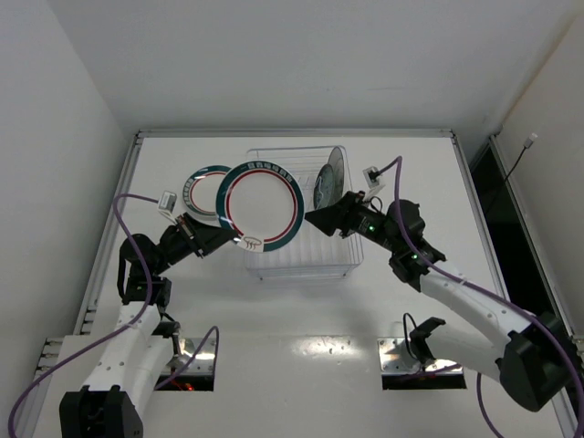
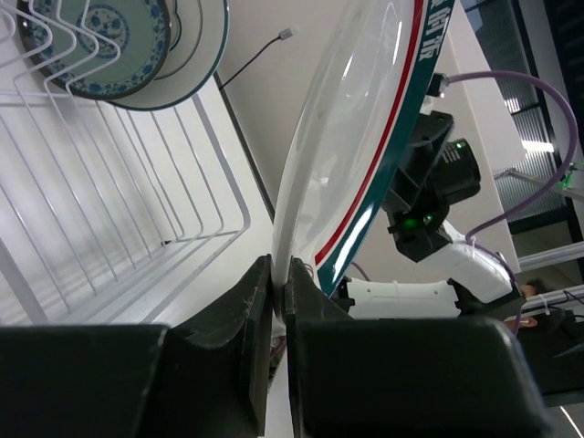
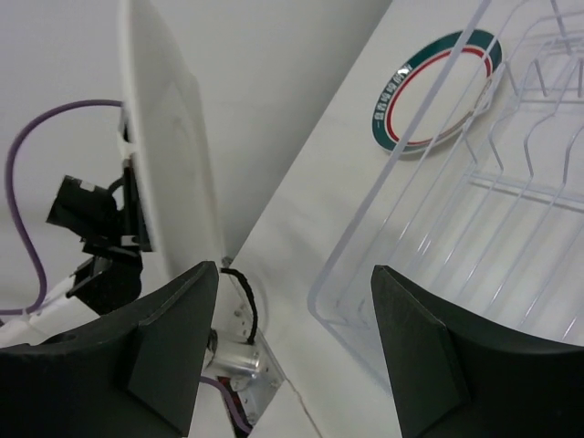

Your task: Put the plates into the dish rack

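My left gripper point(image 1: 239, 239) is shut on the lower rim of a large white plate with a green rim and red ring point(image 1: 260, 205), holding it roughly level above the dish rack's point(image 1: 351, 260) left part; in the left wrist view the jaws point(image 2: 281, 276) pinch its rim point(image 2: 365, 137). A second such plate point(image 1: 203, 192) lies flat on the table left of the rack and also shows in the right wrist view point(image 3: 438, 91). The teal plate point(image 1: 326, 189) stands in the rack's far right end next to a green-rimmed plate point(image 2: 203, 55). My right gripper point(image 1: 317, 219) is open and empty beside the held plate's right edge.
The rack's upright wire tines point(image 2: 137, 210) fill its floor; its middle lies under my right fingers. The right arm point(image 2: 429, 192) sits just right of the held plate. Table edges and white walls close in on both sides.
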You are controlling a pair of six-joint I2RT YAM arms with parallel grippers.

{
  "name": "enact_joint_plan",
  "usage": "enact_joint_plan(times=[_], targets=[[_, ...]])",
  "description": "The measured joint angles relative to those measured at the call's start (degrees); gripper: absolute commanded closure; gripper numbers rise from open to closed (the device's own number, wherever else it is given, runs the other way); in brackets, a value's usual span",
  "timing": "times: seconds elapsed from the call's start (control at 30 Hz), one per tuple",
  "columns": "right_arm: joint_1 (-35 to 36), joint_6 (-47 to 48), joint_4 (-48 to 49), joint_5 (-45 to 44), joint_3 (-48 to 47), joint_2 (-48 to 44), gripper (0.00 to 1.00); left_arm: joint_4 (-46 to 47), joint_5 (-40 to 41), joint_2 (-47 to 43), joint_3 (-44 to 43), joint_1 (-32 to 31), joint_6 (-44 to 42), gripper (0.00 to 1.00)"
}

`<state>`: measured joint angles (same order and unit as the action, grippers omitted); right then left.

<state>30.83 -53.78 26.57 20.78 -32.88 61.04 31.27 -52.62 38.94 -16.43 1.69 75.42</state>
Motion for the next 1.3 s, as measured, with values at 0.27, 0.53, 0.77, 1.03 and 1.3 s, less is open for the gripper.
enact_joint_plan(times=[0.27, 0.53, 0.77, 1.03, 1.3], targets=[[0.00, -0.24, 2.12, -2.80, 4.92, -11.69, 0.30, -1.42, 1.51, 0.50, 0.00, -0.11, -1.29, 1.00], [0.83, -1.14, 7.76, -0.76, 4.90, -2.38, 0.30, -1.29, 2.99, 0.59, 0.04, -1.97, -1.51, 1.00], [2.93, -2.16, 11.26, 0.52, 4.07, 1.77, 0.30, -1.64, 6.14, 1.53, 0.22, -7.65, -1.46, 1.00], [3.54, -2.03, 11.41, 0.68, 3.08, 1.75, 0.75, -1.62, 8.61, 3.08, 0.22, -12.31, -1.97, 1.00], [3.52, 0.13, -2.10, -6.45, -1.03, 1.09, 1.00, -14.40, 10.67, 6.56, -6.95, -14.03, -13.51, 0.41]])
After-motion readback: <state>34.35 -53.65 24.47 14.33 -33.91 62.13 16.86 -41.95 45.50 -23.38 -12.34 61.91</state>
